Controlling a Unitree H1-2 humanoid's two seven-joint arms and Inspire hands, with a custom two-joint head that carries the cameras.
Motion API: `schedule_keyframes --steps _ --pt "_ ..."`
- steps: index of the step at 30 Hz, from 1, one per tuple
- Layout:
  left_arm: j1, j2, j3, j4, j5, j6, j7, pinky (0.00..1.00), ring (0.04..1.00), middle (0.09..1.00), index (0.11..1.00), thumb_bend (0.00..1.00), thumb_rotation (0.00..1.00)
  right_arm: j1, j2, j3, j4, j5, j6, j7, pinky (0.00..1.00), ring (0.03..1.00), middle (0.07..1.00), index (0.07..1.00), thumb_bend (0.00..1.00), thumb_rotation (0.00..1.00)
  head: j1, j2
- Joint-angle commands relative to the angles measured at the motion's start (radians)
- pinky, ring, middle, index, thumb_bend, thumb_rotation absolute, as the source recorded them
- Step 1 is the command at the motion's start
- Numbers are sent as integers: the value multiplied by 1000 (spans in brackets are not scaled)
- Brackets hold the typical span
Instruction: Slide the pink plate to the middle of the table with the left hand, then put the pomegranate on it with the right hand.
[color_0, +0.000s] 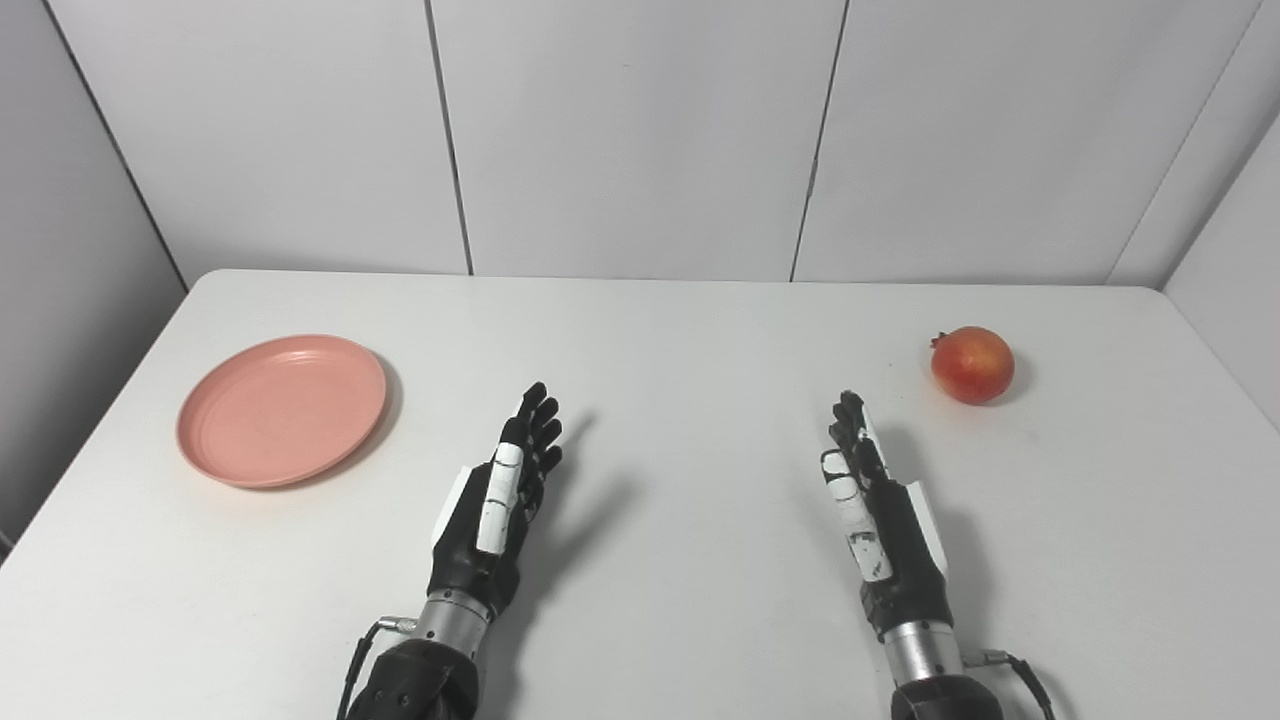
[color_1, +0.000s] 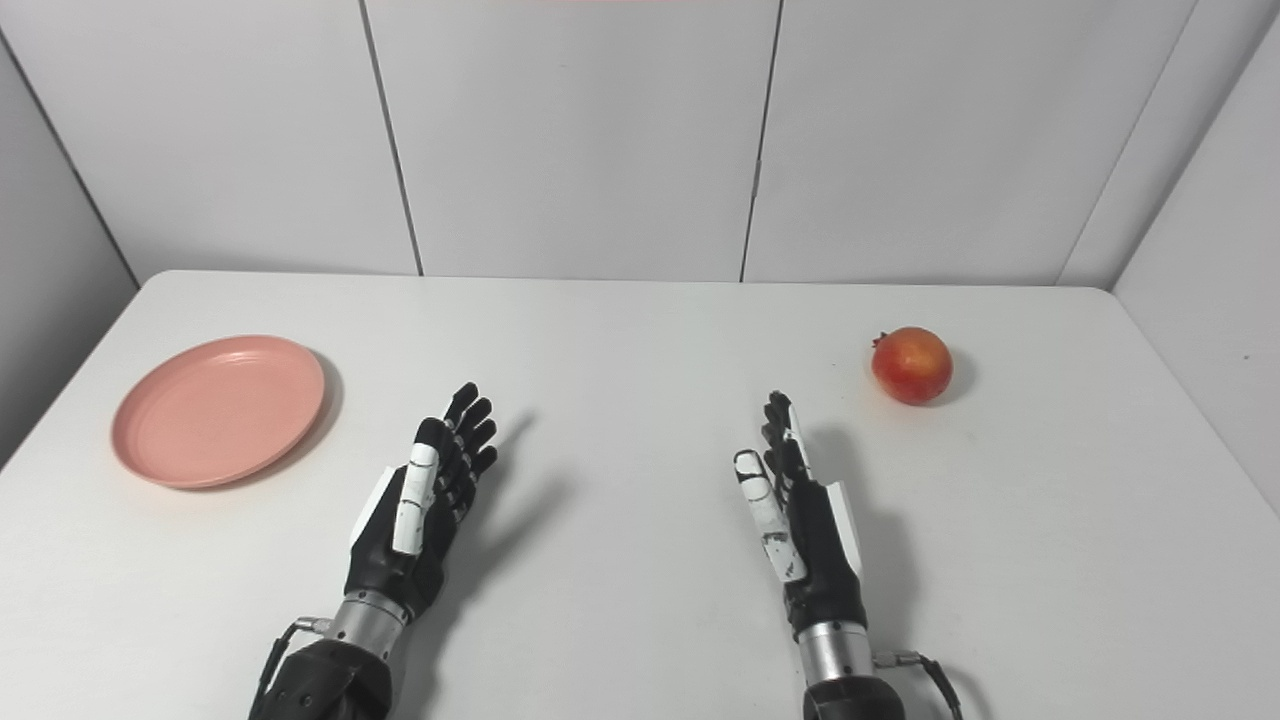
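A pink plate (color_0: 282, 409) lies empty on the left side of the white table (color_0: 680, 340). A red pomegranate (color_0: 972, 364) sits at the right side of the table. My left hand (color_0: 500, 500) is open and empty over the table, to the right of the plate and apart from it. My right hand (color_0: 875, 500) is open and empty, below and to the left of the pomegranate and apart from it. Both hands point away from me with fingers straight.
Grey wall panels (color_0: 640, 130) close the table at the back and on both sides. The table's left edge (color_0: 90, 420) runs close to the plate.
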Motion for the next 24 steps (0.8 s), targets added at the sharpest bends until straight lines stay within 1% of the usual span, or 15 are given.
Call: schedule_keyframes --steps 1,5,8,13,18,24 --pt "-30 -8 5 -14 -3 -42 5 1000 1000 1000 1000 639 1000 -33 -2 -3 -9 11 -38 8 1000 1000 1000 1000 633 927 0 -1" --pt "-32 -10 10 -7 0 -52 8 1000 1000 1000 1000 639 1000 -38 -1 -3 -7 10 -38 5 1000 1000 1000 1000 634 929 -1 -2" --pt "-32 -12 11 -8 7 -51 14 1000 1000 1000 1000 639 1000 -40 -4 -4 -6 22 -36 12 1000 1000 1000 1000 630 929 -2 -3" --pt "-35 -10 13 -6 0 -46 7 1000 1000 1000 1000 636 1000 -40 -9 1 -6 8 -40 7 1000 1000 1000 1000 621 935 -4 -3" --pt "-33 -10 14 -6 -3 -43 4 1000 1000 1000 1000 638 1000 -38 -6 2 -8 -4 -39 0 1000 1000 1000 1000 641 939 -6 -4" --pt "-38 -9 15 3 -2 -53 3 1000 1000 1000 1000 639 1000 -42 1 -3 -1 8 -40 0 1000 1000 1000 1000 637 917 -7 -6"
